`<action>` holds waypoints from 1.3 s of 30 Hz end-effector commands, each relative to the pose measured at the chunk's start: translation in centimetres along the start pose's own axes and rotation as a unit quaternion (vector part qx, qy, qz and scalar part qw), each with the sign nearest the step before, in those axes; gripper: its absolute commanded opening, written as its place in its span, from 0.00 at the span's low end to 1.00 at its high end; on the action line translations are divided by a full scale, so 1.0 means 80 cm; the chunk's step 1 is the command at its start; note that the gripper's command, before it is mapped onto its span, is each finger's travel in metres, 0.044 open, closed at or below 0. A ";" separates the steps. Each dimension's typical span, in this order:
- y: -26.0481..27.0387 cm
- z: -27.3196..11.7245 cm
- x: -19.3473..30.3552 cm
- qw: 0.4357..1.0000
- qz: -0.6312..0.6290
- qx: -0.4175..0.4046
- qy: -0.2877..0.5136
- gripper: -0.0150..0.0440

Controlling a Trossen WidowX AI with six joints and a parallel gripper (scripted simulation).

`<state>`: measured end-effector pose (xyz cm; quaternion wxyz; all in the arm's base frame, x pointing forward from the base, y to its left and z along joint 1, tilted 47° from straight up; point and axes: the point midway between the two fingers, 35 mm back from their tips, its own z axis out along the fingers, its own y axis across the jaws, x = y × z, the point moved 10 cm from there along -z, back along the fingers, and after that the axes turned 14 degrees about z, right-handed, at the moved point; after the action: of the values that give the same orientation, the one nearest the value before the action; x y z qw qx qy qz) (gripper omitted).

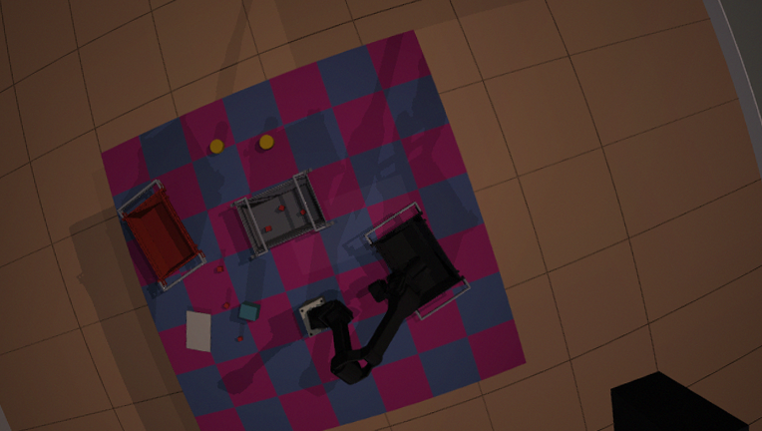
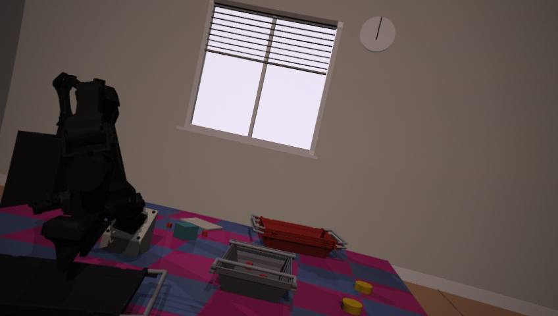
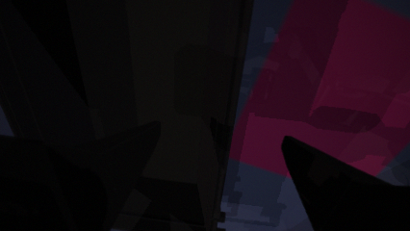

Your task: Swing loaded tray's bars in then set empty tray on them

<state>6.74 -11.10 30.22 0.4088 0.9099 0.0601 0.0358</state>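
The loaded grey tray [image 1: 289,239] [image 2: 252,285] holds small red blocks [image 1: 268,228] [image 2: 249,265]. Its left bar [image 1: 255,225] [image 2: 262,249] and right bar [image 1: 306,202] [image 2: 254,268] lie across its top. An empty black tray [image 1: 396,249] [image 2: 39,288] [image 3: 111,96] stands on the mat at the right in the top view, bars [image 1: 391,221] [image 1: 444,302] out over its ends. My gripper [image 2: 75,262] [image 3: 220,134] is open at one long side of it; in the wrist view the side wall runs between the spread fingertips, which hold nothing. In the top view the wrist hides the fingers.
A red tray [image 1: 164,238] [image 2: 295,247] with bars out stands beyond the grey one. Yellow discs [image 1: 216,146] [image 1: 266,142] [image 2: 363,287], a teal block [image 1: 249,311] [image 2: 185,230], a white plate [image 1: 198,331] [image 2: 201,223] and loose red cubes [image 1: 219,269] [image 1: 226,305] are around.
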 end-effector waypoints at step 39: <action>-0.005 0.058 -0.006 1.000 -0.008 0.004 -0.002 0.75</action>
<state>6.73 -14.31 26.95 0.4082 0.9102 0.0632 0.0296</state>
